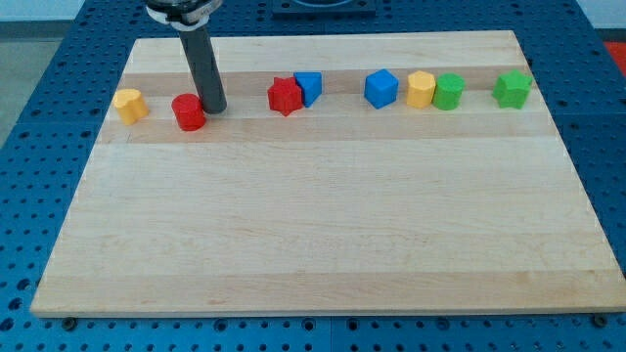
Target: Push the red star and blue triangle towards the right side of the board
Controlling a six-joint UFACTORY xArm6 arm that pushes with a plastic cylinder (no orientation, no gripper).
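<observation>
The red star (pixel 285 96) lies near the view's top, left of centre, touching the blue triangle (pixel 309 87) on its right side. My tip (pixel 214 109) rests on the board to the left of the star, about a block's width away from it. The tip stands right beside a red round block (pixel 189 112), on that block's right side, touching or almost touching it.
A yellow block (pixel 129 105) lies at the far left of the row. To the right of the triangle lie a blue cube (pixel 381 88), a yellow block (pixel 421 89), a green block (pixel 448 92) and a green star (pixel 513 89). The wooden board (pixel 323 225) has blue pegboard around it.
</observation>
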